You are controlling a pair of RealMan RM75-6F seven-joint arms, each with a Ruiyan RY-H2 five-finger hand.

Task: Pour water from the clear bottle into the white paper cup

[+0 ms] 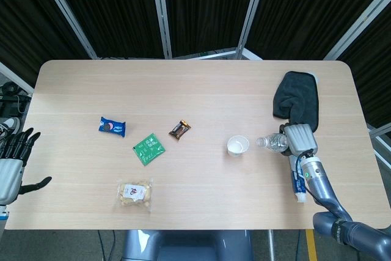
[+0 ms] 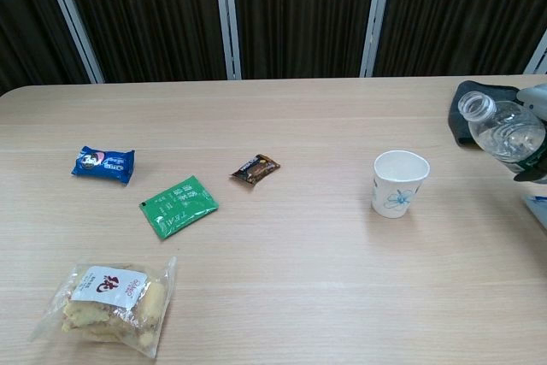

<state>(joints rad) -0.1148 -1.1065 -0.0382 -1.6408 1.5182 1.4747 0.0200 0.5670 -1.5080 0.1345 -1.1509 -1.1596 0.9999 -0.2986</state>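
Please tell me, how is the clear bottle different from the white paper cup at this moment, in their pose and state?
The clear bottle is tilted, its neck toward the white paper cup; the cup stands upright. The right hand holds the bottle above the table; the cup rests on the table, untouched. The bottle is see-through with water inside; the cup is opaque white with a blue flower print. Both are uncapped and open.

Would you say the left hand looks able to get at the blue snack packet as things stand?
Probably yes. The left hand hovers open off the table's left edge, holding nothing, and bare table lies between it and the blue snack packet; whether the arm stretches that far is unclear.
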